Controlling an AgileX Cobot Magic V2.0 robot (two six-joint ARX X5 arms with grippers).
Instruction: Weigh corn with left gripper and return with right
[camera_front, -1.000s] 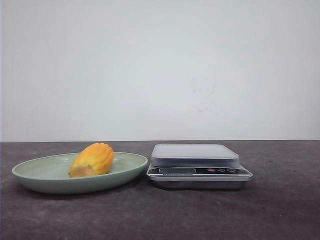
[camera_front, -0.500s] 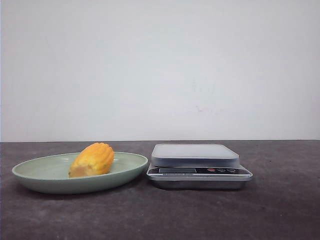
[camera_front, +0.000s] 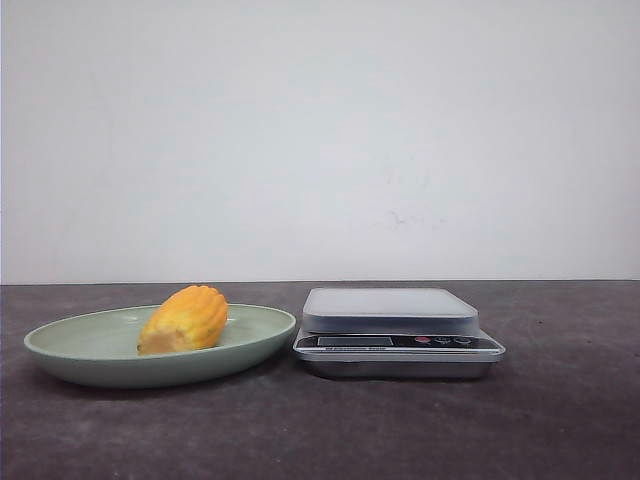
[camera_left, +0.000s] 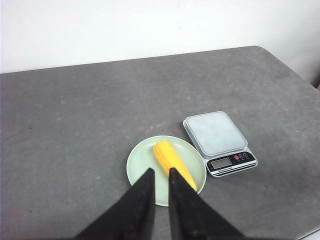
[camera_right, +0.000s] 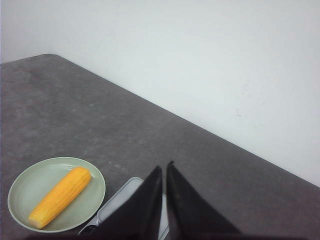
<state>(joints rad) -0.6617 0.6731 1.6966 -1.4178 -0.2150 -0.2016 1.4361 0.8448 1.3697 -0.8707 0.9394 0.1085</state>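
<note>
- The corn (camera_front: 184, 319) lay on its side in a pale green plate (camera_front: 70, 350), on the robot's left part of the table (camera_front: 320, 430); rounded end pointed toward the scale, paler cut end toward the plate's left side in the front view.
- In the left wrist view the corn (camera_left: 171, 162) looked longer, lying diagonally across the plate (camera_left: 140, 165), part of it hidden behind one finger.
- Right wrist view showed the corn (camera_right: 59, 196) whole, diagonal in the plate (camera_right: 30, 175), nothing touching it.
- Digital kitchen scale (camera_front: 398, 332) sat just beside the plate on its right, gray platform bare, display and small red and dark buttons on the front face; whether rim and scale touched was not clear.
- Scale (camera_left: 219, 141) seen from the left wrist camera: square platform, display strip facing the near edge.
- Left gripper (camera_left: 161, 174) hovered well above the plate, black fingers nearly together with only a thin slit between, holding nothing.
- Right gripper (camera_right: 164, 169) was also up in the air above the scale (camera_right: 120, 200) area, fingers almost pressed together, empty.
- Neither arm showed in the front view.
- Table was dark gray and mottled; plain white wall (camera_front: 320, 140) behind.
</note>
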